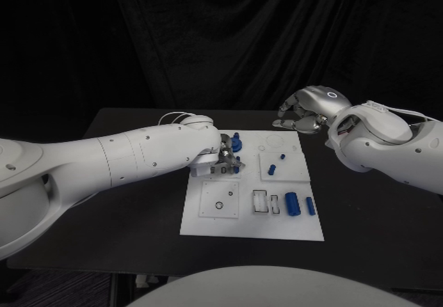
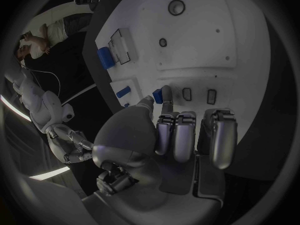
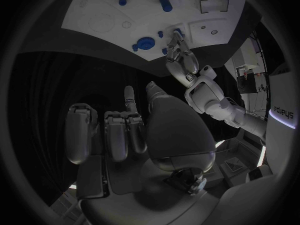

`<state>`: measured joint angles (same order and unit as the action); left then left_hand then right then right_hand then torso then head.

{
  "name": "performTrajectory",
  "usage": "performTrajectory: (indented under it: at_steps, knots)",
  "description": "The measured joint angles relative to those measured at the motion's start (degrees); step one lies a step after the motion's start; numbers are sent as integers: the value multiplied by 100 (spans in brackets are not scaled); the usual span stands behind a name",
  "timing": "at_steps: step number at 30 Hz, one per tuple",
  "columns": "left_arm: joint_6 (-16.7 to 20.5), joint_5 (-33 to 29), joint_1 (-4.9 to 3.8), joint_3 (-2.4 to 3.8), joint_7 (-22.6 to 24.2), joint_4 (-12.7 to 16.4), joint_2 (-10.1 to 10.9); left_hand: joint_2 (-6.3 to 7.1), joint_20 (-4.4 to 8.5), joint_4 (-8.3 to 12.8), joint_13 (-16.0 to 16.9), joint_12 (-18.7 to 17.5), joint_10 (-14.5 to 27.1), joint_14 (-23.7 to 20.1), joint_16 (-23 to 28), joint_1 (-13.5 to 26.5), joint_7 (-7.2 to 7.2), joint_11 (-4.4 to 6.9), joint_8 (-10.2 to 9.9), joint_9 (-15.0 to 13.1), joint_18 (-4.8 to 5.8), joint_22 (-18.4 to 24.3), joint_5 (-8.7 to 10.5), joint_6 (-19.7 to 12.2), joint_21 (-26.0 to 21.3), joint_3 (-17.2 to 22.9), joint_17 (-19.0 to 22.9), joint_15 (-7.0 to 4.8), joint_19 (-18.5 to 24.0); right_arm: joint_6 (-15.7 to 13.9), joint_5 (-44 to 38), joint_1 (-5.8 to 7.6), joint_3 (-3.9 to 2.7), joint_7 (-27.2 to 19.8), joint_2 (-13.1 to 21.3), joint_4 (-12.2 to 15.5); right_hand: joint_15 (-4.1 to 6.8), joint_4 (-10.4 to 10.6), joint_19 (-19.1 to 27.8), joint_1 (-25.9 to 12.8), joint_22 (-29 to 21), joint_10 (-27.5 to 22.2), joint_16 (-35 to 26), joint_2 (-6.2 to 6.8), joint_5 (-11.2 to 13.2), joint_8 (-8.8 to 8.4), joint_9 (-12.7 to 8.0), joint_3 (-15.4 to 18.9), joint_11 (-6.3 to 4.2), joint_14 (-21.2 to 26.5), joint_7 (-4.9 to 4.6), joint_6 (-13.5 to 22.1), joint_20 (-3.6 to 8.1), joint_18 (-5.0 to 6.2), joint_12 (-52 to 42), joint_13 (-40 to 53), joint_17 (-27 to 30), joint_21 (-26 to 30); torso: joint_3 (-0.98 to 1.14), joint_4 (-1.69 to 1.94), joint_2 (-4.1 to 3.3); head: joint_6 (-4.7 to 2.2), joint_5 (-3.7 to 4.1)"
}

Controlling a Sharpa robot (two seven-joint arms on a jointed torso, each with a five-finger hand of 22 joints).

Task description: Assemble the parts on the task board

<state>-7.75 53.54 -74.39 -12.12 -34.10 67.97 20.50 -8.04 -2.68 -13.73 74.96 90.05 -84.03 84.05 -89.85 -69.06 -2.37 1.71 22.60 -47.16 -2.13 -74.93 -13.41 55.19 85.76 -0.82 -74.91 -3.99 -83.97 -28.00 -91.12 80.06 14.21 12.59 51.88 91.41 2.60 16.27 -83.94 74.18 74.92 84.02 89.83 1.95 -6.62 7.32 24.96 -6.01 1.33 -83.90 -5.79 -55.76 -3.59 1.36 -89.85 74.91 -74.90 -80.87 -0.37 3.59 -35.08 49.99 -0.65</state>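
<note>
Left silver many-fingered hand (image 1: 221, 160) sits low over the upper left part of the flat white plastic task board (image 1: 212, 225) in the head view, fingertips pinching a small blue peg-shaped part (image 1: 236, 167), likely held upright so it can go into a socket there. Other blue parts lie on the board: a round knobbed piece (image 1: 235, 142) near the far edge, a short blue bar (image 1: 271, 169) mid-board, two long blue bars (image 1: 292, 203) near the right edge. Right silver hand (image 1: 309, 110) hovers off the far right corner, fingers curled loosely, holding nothing, probably parked clear. Left wrist view: thumb and a finger clamp the blue peg (image 2: 158, 98) just above the board's slots. Right wrist view: right hand (image 3: 134, 130) empty, fingers apart; black table (image 3: 81, 47) beyond. Lettering on a far arm is too blurred to read.
</note>
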Motion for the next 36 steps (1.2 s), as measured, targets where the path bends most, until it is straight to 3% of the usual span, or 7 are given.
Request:
performTrajectory:
  at_steps: [16, 31, 36]
  knots:
    - [-60, 0, 7, 4, -2, -1, -4, 17, 0, 134, 1, 0, 0, 0, 0, -90, 0, 0, -120, -30, 0, 1, -111, 0, -21, 134, 0, 0, 0, 29, 0, -3, 0, 14, -5, -5, -20, 0, 0, 0, -1, 0, 0, 0, 0, 0, 0, 0, 0, -20, 0, 0, 0, 0, 0, 0, 0, 0, -10, 8, -2, 0, 1]
    - [-65, 0, 7, 9, 9, 4, 3, 133, 0, 297, 0, 0, 0, 0, 0, -204, -12, 0, -369, -151, 0, 1, -702, 51, -21, 686, 1, 0, 0, 58, 0, -17, 0, 24, -4, -8, -20, 0, 0, 0, -1, 0, 0, 0, 0, 0, -1, 0, 0, -20, -20, -21, 0, 0, 0, 0, 0, 0, -13, 15, 4, 0, -30]
    - [-58, 0, 7, 9, 11, 16, 11, 260, 0, 330, -1, -1, 0, 0, 0, -208, -9, -1, -436, -214, 0, 2, -829, 94, -43, 950, 1, 0, 0, 67, 0, -20, 0, 25, -1, -8, -20, 0, 0, 0, -1, 0, 0, 0, 0, 0, -5, 0, 0, -20, -21, -21, 0, 0, 0, 0, 0, 0, -13, 20, 7, 0, -21]
